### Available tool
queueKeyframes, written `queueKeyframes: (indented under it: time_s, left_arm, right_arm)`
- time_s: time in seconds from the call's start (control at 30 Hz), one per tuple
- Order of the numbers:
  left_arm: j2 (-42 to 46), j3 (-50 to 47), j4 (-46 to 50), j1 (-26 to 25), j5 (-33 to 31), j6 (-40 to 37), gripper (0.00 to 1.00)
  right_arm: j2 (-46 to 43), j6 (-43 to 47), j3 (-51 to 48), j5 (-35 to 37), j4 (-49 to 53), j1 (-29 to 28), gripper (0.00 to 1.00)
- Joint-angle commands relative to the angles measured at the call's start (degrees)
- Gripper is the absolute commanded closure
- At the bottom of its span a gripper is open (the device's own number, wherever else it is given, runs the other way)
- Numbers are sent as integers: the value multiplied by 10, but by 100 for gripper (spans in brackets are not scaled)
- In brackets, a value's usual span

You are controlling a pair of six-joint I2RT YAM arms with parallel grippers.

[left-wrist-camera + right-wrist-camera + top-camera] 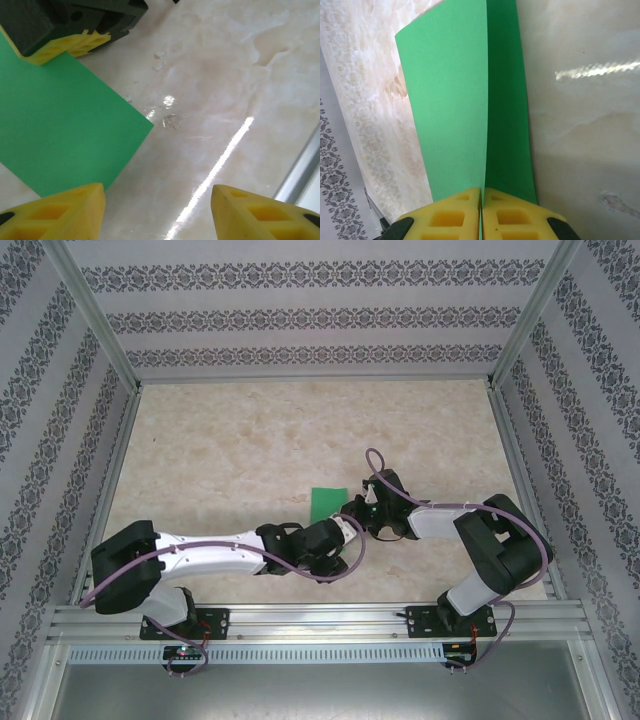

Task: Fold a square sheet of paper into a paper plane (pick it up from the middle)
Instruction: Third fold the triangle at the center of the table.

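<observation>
One sheet [451,100] in right hand [481,194]

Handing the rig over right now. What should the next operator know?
Left gripper: open, empty, beside a corner of the sheet.
Right gripper: shut on the sheet's edge, pinching it at a centre line.
Sheet: on the table between the grippers, bent into two panels along that line.
Done: sheet gripped, centre crease started.
Left: all the nose and wing folds; no plane shape yet.
</observation>
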State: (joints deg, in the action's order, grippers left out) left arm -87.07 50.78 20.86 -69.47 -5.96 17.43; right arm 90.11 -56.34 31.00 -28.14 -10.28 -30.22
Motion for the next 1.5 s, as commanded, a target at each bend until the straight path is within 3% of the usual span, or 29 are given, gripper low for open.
queueKeyframes:
  time_s: [0.0, 0.2, 0.37, 0.53, 0.8, 0.97, 1.07, 1.27, 1.47]
  left_arm:
    - [-31, 15, -2, -12, -62, -33, 40]
    - [-83, 42, -19, -28, -70, -45, 40]
    - [-106, 54, -17, -32, -125, -35, 42]
    - [-112, 60, -25, -32, -159, -29, 55]
    - [-110, 66, -8, -32, -175, -33, 84]
    - [-106, 67, 3, -30, -188, -36, 93]
    - [-92, 63, -1, -23, -162, -38, 100]
    - [-49, 34, -28, 13, -70, -30, 100]
    - [-12, 1, -53, 66, 40, -26, 100]
  right_arm:
    - [-9, -13, 6, 8, -8, 3, 90]
    - [-8, -18, 6, 10, -10, 4, 90]
    - [-6, -18, 6, 8, -11, 4, 90]
    - [-3, -18, 6, 6, -12, 3, 89]
    - [-4, -13, 8, 10, 0, 6, 85]
    - [-11, -2, 11, 12, 19, 9, 83]
    - [-27, 6, 10, 14, 32, 17, 77]
    - [-92, 39, 20, 49, 102, 33, 68]
    - [-130, 78, 56, 81, 159, 32, 70]
